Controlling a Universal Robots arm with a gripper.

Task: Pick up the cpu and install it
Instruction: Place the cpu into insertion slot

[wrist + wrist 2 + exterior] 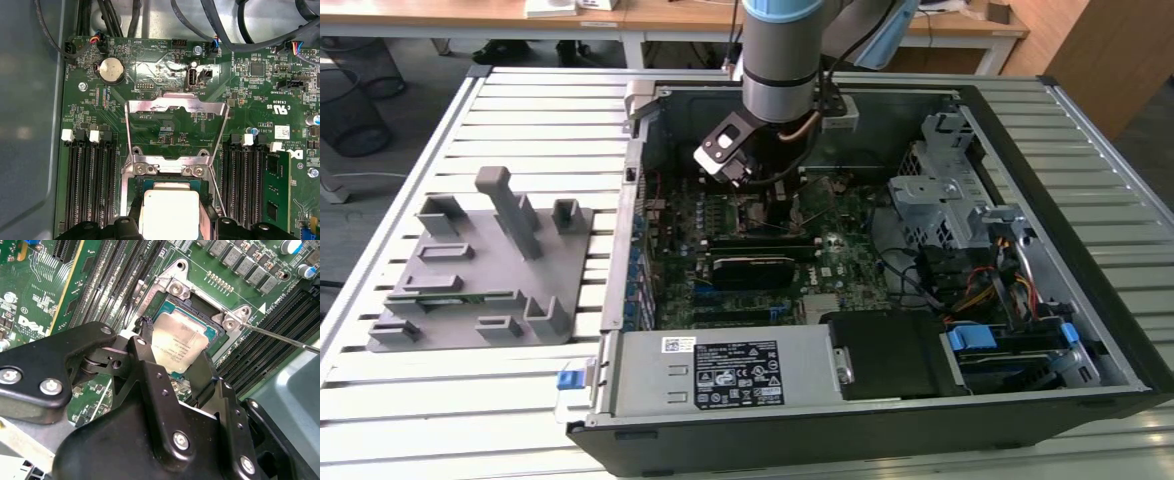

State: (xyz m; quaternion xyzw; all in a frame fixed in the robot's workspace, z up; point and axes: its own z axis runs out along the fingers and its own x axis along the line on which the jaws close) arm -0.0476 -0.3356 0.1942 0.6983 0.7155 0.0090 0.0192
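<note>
**Arm** (781,60): reached down from above into the open case (1101,300) in the exterior view.

**Gripper** (175,347): lowered over the socket (172,287). It is also seen in the first wrist view (170,222) and in the exterior view (767,195). Its black fingers (207,372) are drawn in narrow and set against two opposite edges of the cpu, which is clasped between them.

**Cpu** (180,342): silvery top up and level, placed squarely over the socket opening. It is seen again in the first wrist view (170,210), with its own teal border showing around the lid. Whether it is seated or held just above cannot be told.

**Load plate** (175,107): swung open and stood up from its hinge beside the socket.

**Lever** (280,337): a thin metal rod, raised and slanting away from the socket corner.

**Motherboard** (841,255): green, laid flat in the case, with black memory slots on both sides of the socket.

**Memory stick** (277,187): green, seated in an outer slot, apart from the cpu.

**Coin cell** (111,69): mounted on the board beyond the load plate.

**Tray** (480,270): grey, with upright posts, set on the slatted table (520,110) at the exterior view's left, well apart from the gripper.
</note>
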